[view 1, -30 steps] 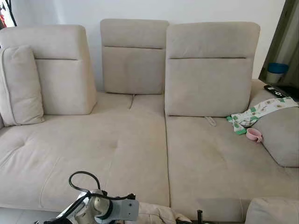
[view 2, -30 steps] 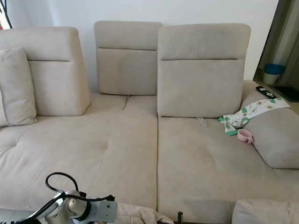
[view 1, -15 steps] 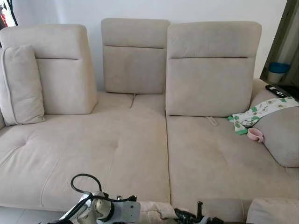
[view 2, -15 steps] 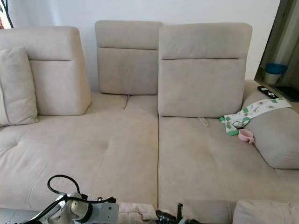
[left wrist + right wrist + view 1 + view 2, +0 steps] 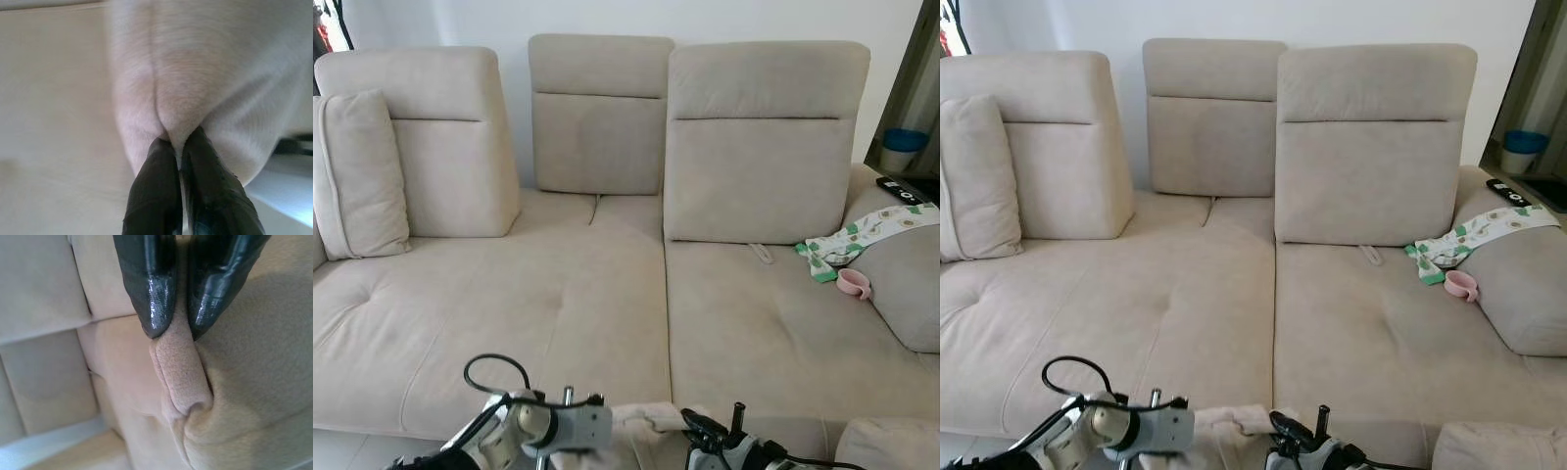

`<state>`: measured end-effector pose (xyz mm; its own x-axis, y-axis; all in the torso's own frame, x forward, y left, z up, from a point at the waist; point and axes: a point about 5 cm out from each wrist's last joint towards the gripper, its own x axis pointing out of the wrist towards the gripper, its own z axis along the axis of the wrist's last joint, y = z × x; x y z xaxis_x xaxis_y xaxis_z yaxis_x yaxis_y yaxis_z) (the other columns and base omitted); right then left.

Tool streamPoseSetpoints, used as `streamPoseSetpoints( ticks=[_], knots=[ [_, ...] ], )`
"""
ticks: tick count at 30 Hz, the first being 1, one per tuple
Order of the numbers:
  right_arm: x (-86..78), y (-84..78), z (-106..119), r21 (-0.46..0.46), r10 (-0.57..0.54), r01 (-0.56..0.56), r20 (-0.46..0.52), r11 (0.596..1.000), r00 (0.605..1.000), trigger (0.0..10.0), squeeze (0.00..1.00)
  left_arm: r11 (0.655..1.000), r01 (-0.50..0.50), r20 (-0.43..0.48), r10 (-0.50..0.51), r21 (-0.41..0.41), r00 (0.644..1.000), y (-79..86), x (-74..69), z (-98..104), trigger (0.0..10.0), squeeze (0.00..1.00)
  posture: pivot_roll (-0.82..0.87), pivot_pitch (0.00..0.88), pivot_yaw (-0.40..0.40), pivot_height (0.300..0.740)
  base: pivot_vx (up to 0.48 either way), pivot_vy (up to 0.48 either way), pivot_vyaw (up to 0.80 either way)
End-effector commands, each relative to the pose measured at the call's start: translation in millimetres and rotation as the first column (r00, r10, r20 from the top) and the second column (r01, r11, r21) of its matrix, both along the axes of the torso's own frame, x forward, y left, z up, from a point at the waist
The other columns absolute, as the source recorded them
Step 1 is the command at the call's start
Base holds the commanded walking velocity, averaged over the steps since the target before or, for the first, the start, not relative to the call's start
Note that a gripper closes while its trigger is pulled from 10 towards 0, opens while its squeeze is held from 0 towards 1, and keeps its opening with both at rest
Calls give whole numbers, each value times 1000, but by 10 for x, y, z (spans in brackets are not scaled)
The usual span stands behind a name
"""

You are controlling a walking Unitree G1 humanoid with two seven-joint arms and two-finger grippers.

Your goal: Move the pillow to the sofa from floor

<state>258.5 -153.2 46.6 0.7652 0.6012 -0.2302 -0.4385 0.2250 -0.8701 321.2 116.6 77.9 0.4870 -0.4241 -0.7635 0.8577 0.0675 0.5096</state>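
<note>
Beige, soft cloth of the pillow [image 5: 641, 419] is seen low in the head views, just at the front edge of the sofa [image 5: 558, 313], between the two arms. Only a small bunched part of the pillow can be seen there; the rest is cut off by the bottom of the picture.

The pillow is held from both sides. In the left wrist view, the left pincer [image 5: 180, 147] is closed almost all the way, and a fold of the pillow [image 5: 195, 73] is pinched between its two black fingers [image 5: 156, 196]. In the right wrist view, the right pincer [image 5: 173, 333] is closed tight on a thin ridge of the pillow's cloth [image 5: 181, 372], which is squeezed between the shiny black fingertips [image 5: 151, 298]. In the head views, the left arm's silver wrist [image 5: 558, 431] with a looped black cable is seen by the front edge of the sofa, and the right arm's dark wrist [image 5: 724, 452] is seen just beside the bunched cloth.

Another cushion [image 5: 362, 176] is leaned upright at the left end of the sofa. Near the right end, a green and white cloth [image 5: 862, 235] is laid over the padded arm, with a small pink cup [image 5: 853, 283] beside it. A black remote [image 5: 901, 189] is seen at the far right corner.
</note>
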Motion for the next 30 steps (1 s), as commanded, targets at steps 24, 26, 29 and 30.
streamPoseSetpoints(
  ticks=[24, 26, 29, 30],
  knots=[
    [158, 324, 706, 323, 10, -85, 226, 943, 974, 10000, 0, 994, -21, 71, 13, 107, 997, 195, 76, 261, 10000, 0, 69, 0, 5, 616, 0, 0, 0],
    [152, 332, 729, 328, 9, -87, 233, 941, 972, 10000, 0, 995, -15, 75, 7, 102, 997, 166, 79, 261, 10000, 0, 64, 0, 5, 626, 0, 0, 0],
    [146, 339, 744, 331, 8, -88, 236, 939, 972, 10000, 0, 995, -11, 77, 3, 98, 997, 149, 82, 261, 10000, 0, 60, 0, 3, 635, 0, 0, 0],
    [146, 339, 744, 331, 8, -88, 236, 939, 972, 10000, 0, 995, -11, 77, 3, 98, 997, 149, 82, 261, 10000, 0, 60, 0, 3, 635, 0, 0, 0]
  ],
)
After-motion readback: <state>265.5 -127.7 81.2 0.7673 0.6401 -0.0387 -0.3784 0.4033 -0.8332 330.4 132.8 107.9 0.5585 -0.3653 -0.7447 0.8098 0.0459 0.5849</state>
